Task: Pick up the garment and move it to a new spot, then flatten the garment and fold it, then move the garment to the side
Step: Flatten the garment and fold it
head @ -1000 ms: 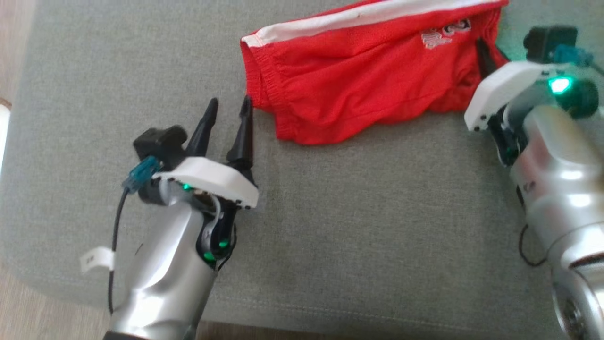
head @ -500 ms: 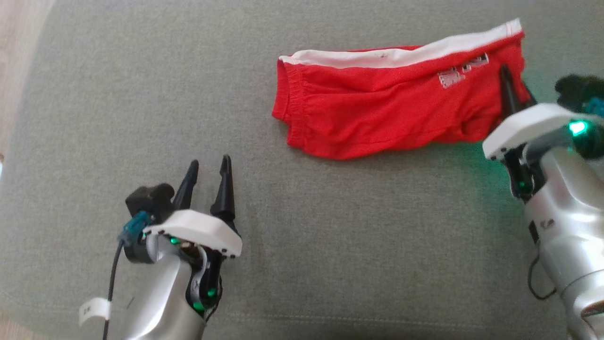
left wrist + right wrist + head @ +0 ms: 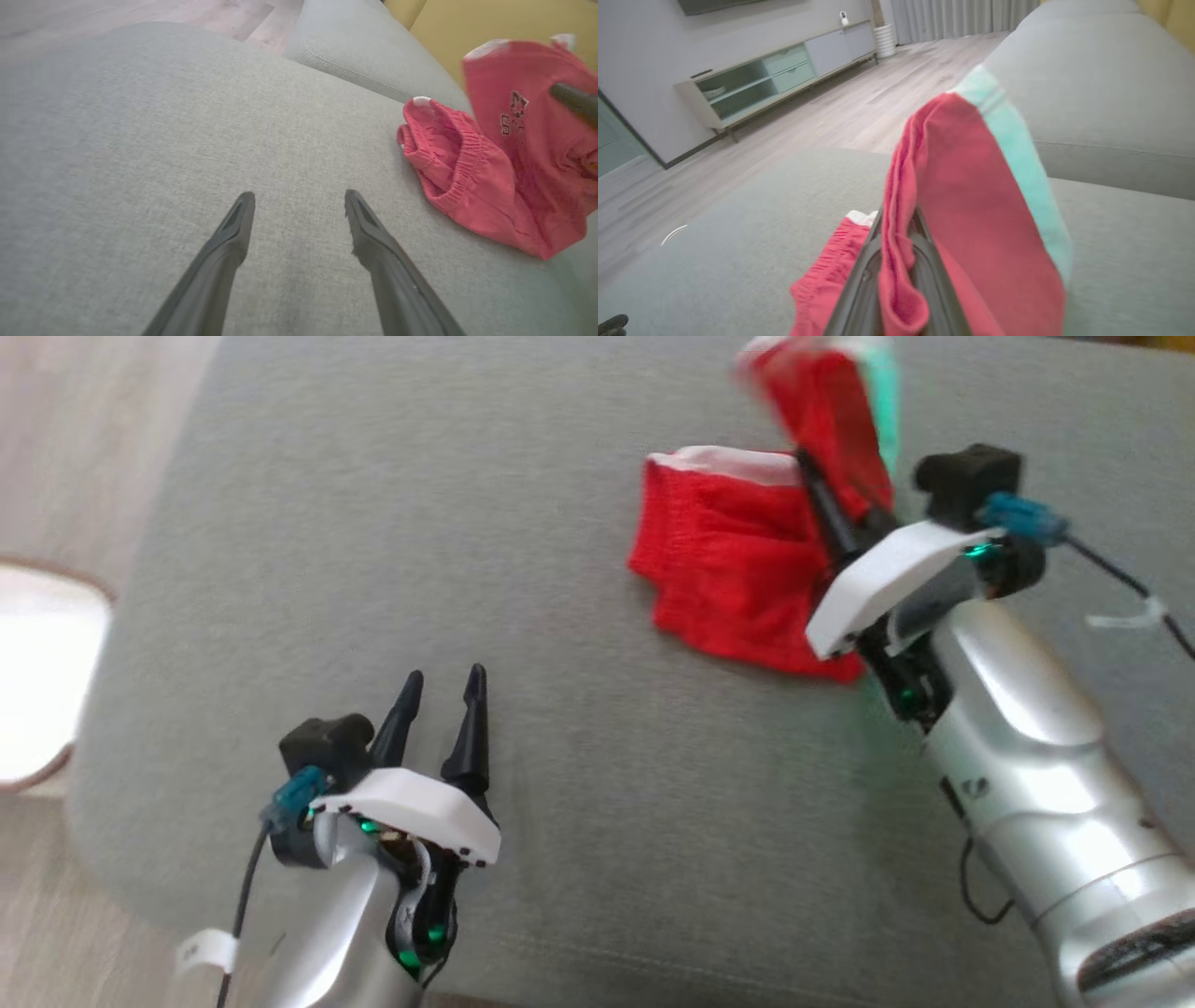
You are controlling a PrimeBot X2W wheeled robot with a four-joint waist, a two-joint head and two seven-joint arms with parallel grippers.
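The garment (image 3: 738,579) is a pair of red shorts with a white side stripe, lying on the grey sofa cushion (image 3: 560,569). My right gripper (image 3: 822,485) is shut on its right end and holds that end lifted above the rest; the cloth (image 3: 971,205) is pinched between the two fingers in the right wrist view. The elastic waistband end (image 3: 448,158) rests on the cushion. My left gripper (image 3: 443,686) is open and empty at the lower left, well away from the shorts; its fingers (image 3: 233,228) hover over bare cushion.
The cushion's left edge (image 3: 140,616) drops to a pale wooden floor (image 3: 84,448). A sofa backrest (image 3: 1101,93) rises behind the cushion. A low cabinet (image 3: 775,74) stands far off by the wall.
My right gripper has lifted the shorts' right end and carried it leftward over the rest, so the garment now doubles up. The head camera has shifted. The left gripper stays open.
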